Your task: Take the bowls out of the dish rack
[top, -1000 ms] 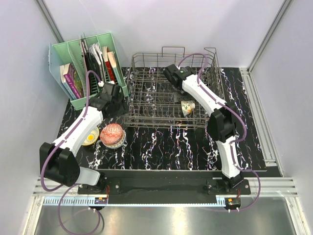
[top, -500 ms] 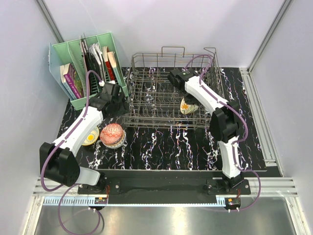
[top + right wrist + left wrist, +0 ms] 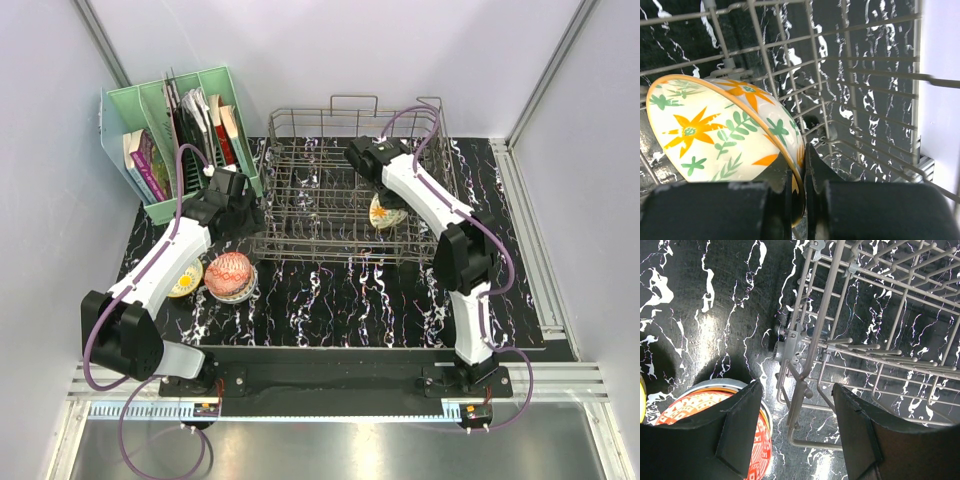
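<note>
My right jaws are pinched on the rim of the floral bowl (image 3: 715,130), right side of dish rack (image 3: 300,238). Glazed ceramic: rigid, slick, chippable; I'd lift slowly past tines. Left jaws parted, empty.

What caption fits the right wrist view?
Right gripper shut on the floral bowl rim inside the dish rack.

Black marbled table (image 3: 340,300), pale walls (image 3: 300,50)

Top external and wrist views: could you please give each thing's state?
dish rack, upright, one bowl inside
floral bowl, tilted in the rack, rim gripped
right gripper, shut on floral bowl
left gripper, open, empty
red patterned bowl, upright outside the rack
</note>
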### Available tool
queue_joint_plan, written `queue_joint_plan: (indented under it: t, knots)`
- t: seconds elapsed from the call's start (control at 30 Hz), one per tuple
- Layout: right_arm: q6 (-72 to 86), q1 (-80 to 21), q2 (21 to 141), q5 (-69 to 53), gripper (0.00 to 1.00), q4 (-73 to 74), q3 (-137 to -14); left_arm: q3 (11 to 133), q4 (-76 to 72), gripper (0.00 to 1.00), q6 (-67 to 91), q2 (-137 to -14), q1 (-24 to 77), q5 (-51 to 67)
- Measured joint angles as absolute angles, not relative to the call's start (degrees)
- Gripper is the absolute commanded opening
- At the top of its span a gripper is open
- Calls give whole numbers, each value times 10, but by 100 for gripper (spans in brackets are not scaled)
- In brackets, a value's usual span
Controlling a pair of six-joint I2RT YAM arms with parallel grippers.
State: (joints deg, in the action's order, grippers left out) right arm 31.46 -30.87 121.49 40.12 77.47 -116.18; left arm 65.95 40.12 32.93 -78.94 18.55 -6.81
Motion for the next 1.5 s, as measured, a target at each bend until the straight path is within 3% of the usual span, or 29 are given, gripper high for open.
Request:
queue_joint_plan:
  t: [0.4,0.7,0.97,1.5]
  knots:
    - [303,-315,1150,411,0,778,-1163,660,399,63,329,-800,187,-62]
    - [279,-315,1150,405,0,782,-1260,660,397,63,330,-800,190,-62]
    - [268,-316,1130,336,0,784,-1358,660,397,65,346,-799,190,-69]
    - [260,-350,1043,198,0,793,-1366,764,397,70,362,-712,188,-131]
